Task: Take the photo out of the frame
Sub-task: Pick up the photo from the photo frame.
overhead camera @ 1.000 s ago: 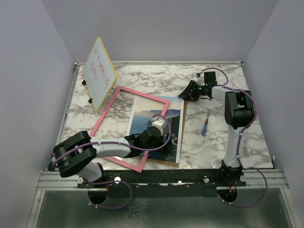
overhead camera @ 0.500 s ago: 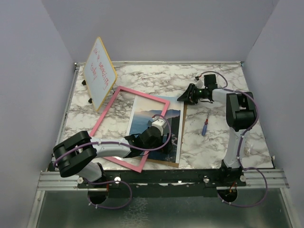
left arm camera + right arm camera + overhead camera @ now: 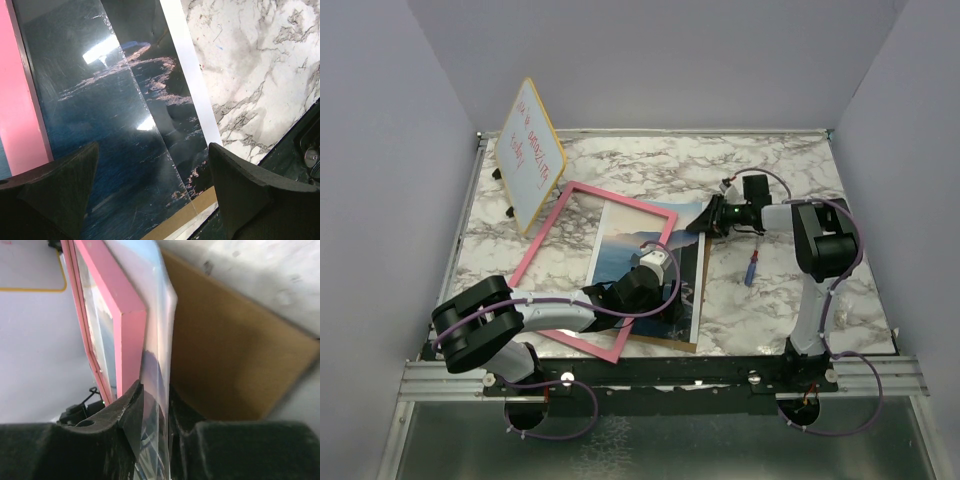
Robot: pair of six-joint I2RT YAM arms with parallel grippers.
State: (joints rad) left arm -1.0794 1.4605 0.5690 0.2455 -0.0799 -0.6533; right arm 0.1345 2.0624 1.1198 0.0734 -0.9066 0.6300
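We found right tool [image 3: 154, 396] pinched almost shut on far corner of photo [image 3: 625, 248]. Left tool [image 3: 152, 152] gaped wide, empty, above photo. Photo lay on fibreboard backing [image 3: 230, 365], partly under pink frame [image 3: 620, 197]. Pulling clear remained.

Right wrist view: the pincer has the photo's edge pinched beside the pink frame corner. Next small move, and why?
Probably ease the right pincer back slightly without loosening the pinch. Its fingers sit on either side of the photo edge, which lies between the frame corner and the brown backing, so a short pull should start sliding it free.
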